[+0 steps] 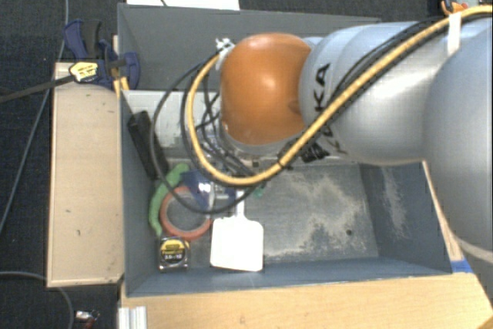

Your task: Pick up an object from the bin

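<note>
Well, gripper [218,193] is tucked under the orange cover [262,88], so can't tell how open it is; white flat paddle [237,244] lies right below it, green ring [157,203] and red ring [185,232] just left.

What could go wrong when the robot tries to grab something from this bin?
1. The green ring, red ring, tape measure and white pad lie crowded in one corner, and the rings overlap. A grab could catch two things or shove them about.
2. The arm's cable loop hangs near them and might snag one.
3. The black stick lies by the bin wall, so it is probably awkward to get around.
</note>
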Controlling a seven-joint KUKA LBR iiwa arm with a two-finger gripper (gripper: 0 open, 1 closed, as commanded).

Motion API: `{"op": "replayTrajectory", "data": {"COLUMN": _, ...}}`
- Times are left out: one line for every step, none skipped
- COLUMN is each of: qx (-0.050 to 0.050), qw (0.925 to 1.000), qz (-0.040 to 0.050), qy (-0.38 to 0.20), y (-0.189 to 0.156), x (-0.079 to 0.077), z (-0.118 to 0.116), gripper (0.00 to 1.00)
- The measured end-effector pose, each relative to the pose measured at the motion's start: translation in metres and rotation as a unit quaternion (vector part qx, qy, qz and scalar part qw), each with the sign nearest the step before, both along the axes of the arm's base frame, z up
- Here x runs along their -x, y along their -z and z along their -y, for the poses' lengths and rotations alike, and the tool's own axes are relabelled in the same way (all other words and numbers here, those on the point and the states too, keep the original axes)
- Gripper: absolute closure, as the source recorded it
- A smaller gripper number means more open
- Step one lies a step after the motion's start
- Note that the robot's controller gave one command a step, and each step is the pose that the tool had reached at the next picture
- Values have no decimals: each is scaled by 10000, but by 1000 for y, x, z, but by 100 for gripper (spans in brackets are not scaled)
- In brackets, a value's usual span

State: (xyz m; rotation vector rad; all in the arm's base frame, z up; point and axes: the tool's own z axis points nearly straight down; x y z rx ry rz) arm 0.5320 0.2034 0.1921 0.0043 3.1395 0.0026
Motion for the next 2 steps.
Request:
{"op": "replayTrajectory", "data": {"qx": 2, "qw": 9493, "qz": 15, "qy": -3145, "y": 110, "x": 39, "z": -13, "gripper": 0}}
{"op": "replayTrajectory", "data": {"qx": 10, "qw": 9622, "qz": 10, "qy": -2724, "y": 121, "x": 25, "z": -28, "gripper": 0}}
